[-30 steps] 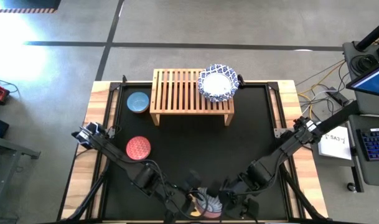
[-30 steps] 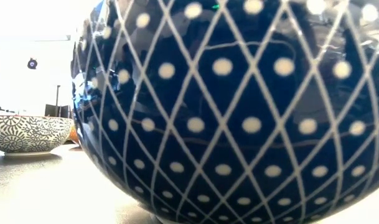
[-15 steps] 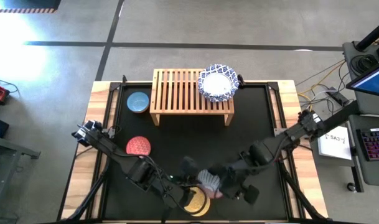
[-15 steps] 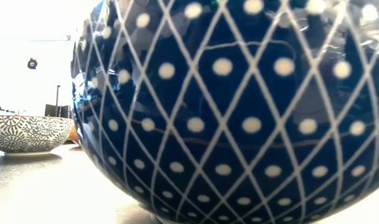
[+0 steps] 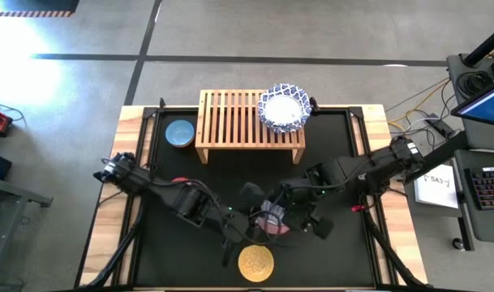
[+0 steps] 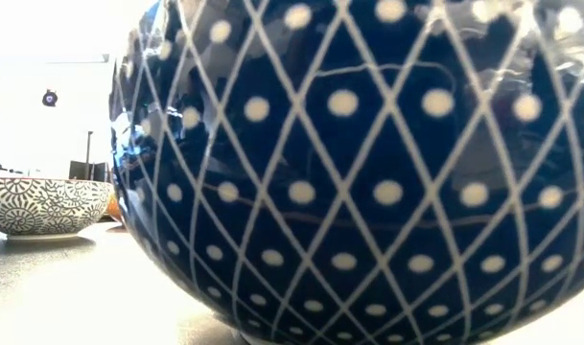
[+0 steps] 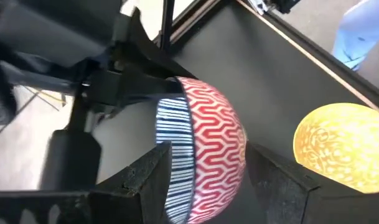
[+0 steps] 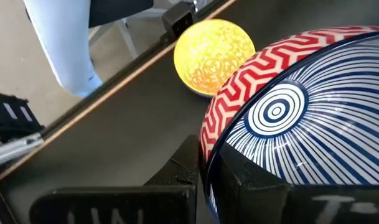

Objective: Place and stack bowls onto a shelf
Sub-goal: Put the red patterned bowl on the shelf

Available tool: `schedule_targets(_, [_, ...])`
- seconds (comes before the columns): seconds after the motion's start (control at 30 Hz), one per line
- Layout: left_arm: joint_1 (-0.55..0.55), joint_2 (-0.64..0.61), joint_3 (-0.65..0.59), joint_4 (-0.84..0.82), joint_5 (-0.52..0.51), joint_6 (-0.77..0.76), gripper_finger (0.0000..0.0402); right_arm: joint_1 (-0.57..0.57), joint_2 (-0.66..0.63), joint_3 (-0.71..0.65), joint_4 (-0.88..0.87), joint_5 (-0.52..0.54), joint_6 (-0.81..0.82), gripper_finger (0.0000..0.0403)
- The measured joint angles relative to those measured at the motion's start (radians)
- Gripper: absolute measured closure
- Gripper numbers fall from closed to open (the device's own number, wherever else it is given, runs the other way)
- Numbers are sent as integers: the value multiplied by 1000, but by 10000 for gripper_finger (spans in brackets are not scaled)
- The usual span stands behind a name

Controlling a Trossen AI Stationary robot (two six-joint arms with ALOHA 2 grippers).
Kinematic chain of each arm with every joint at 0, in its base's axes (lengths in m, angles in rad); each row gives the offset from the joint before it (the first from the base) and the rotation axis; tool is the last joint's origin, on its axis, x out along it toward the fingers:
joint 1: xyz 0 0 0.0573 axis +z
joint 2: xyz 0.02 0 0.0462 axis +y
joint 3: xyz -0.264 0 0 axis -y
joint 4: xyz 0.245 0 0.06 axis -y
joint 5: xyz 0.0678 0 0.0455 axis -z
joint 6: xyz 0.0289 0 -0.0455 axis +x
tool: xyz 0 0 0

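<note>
Both my grippers hold one small bowl (image 5: 271, 219), red zigzag outside and blue-striped white inside, above the middle of the black mat. My left gripper (image 5: 257, 225) comes at it from the left, my right gripper (image 5: 287, 212) from the right. The yellow bowl (image 5: 255, 264) sits on its foot near the front edge. A blue bowl (image 5: 180, 132) stands left of the shelf (image 5: 238, 122). A red bowl (image 5: 179, 181) shows partly under my left arm. A white bowl with a blue rim (image 5: 285, 110) rests on the shelf's right end. My left gripper spans the bowl with its two fingers, one at the striped rim (image 7: 172, 163) and one against the red outer wall (image 7: 244, 160). The fingers slant down from the table's left. The bowl is tipped on its side and lifted clear of the mat. My right gripper pinches the bowl's rim (image 8: 208, 155), one finger on the striped inside (image 8: 248, 177) and one on the red outside. It slants down from the table's right. The bowl's mouth is turned toward this gripper.
The low view is filled by a dark blue bowl with a white lattice and dots (image 6: 368, 172); a blue-patterned white bowl (image 6: 42, 203) stands behind it. A person's light-blue clothing (image 8: 65, 50) shows beyond the table's near edge. The mat in front of the shelf is bare.
Both grippers have carried the red zigzag bowl up off the yellow bowl and away from the near edge toward the shelf. The yellow bowl has stayed where it was. Both wrists have rolled a little on the way.
</note>
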Motion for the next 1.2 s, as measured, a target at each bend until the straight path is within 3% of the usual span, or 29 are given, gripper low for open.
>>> schedule_targets(0.47, [14, 0, -36, 22, 3, -1, 216, -15, 0, 57, -19, -9, -96, 390])
schedule_targets(0.6, [18, 0, -35, 27, 44, -17, 240, -15, 1, 79, -23, -9, -124, 390])
schedule_targets(0.87, [37, 2, -35, 19, 225, -61, 318, -14, 15, 82, -11, -16, -160, 389])
schedule_targets(1.2, [45, 0, -44, 20, 278, -82, 330, -15, 28, 80, 17, -16, -126, 382])
